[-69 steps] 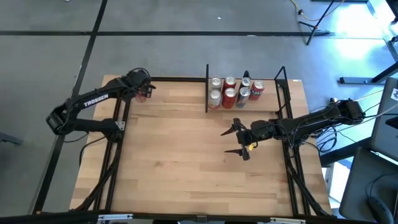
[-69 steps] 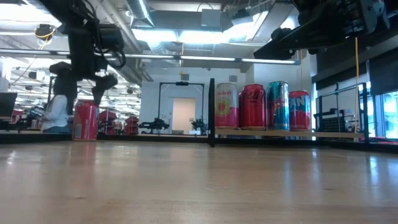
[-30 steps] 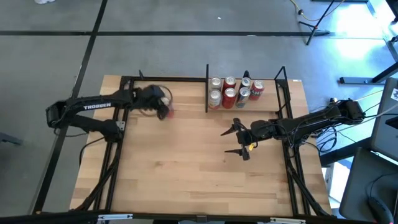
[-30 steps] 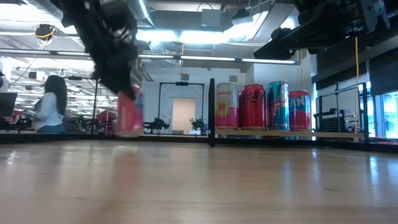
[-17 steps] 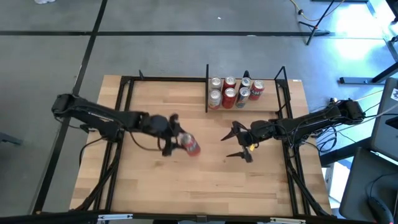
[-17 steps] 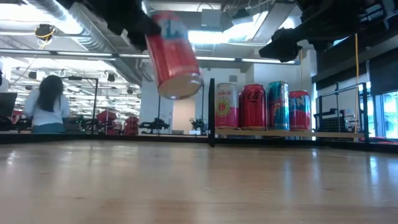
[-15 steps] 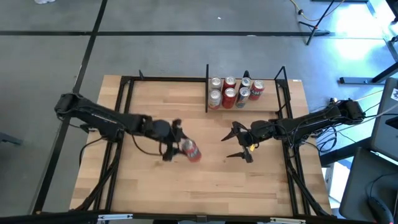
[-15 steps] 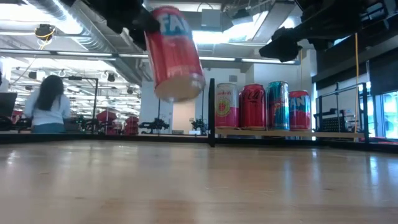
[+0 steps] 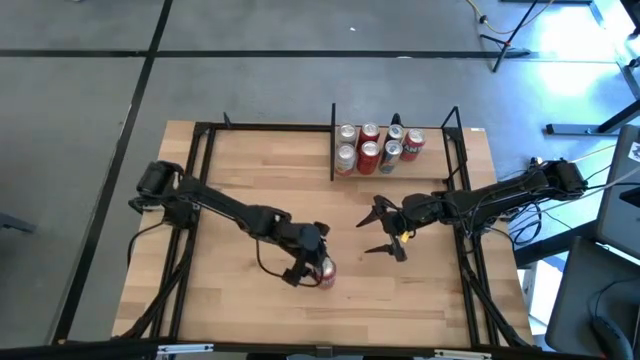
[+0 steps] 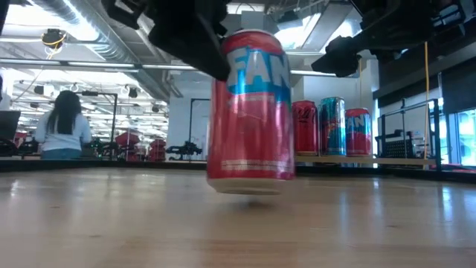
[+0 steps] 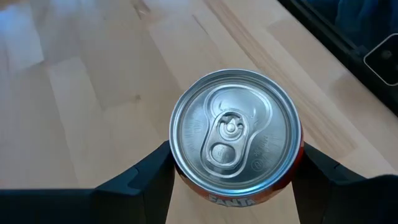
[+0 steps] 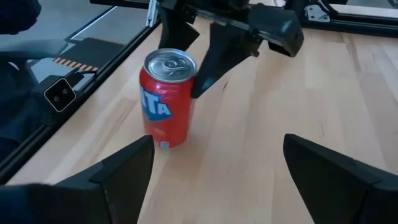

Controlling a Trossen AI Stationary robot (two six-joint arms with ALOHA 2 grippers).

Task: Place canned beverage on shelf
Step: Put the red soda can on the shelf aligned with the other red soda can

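Holding the red can (image 9: 325, 272) upright, your left gripper (image 9: 311, 264) pinches it; your spread right gripper (image 9: 380, 228) (nearer the shelf (image 9: 395, 160)) waits just beside.

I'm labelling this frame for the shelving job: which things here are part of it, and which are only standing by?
Part of the job:
- red can, held upright by the left gripper
- shelf holding cans

Standing by:
- right gripper, open above mid-table
- person in the room behind
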